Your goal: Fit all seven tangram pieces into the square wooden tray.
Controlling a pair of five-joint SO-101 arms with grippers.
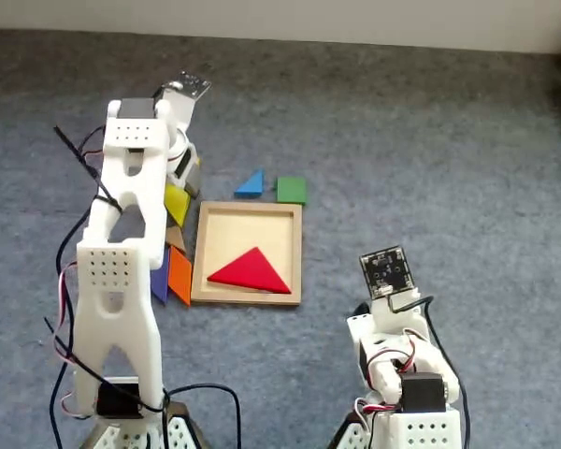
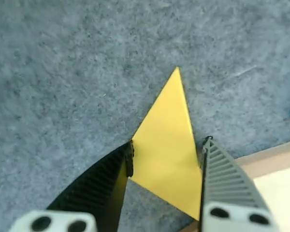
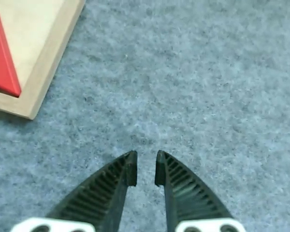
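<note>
Square wooden tray [image 1: 249,207] lies on grey carpet [image 1: 449,140] between the arms, a large red triangle piece [image 1: 251,272] flat inside it. Left gripper [image 2: 167,147] is clamped on a yellow triangle piece [image 2: 166,145] just beside the tray. Right gripper [image 3: 146,169] hovers over carpet, jaws slightly apart, holding nothing. Small blue triangle [image 1: 251,184] and green square [image 1: 292,190] lie just beyond the tray; an orange piece [image 1: 179,274] lies beside it.

Left hand [image 2: 167,143] outstretched, gripping yellow triangle [image 2: 170,116]; right hand [image 3: 145,169] barely parted
</note>
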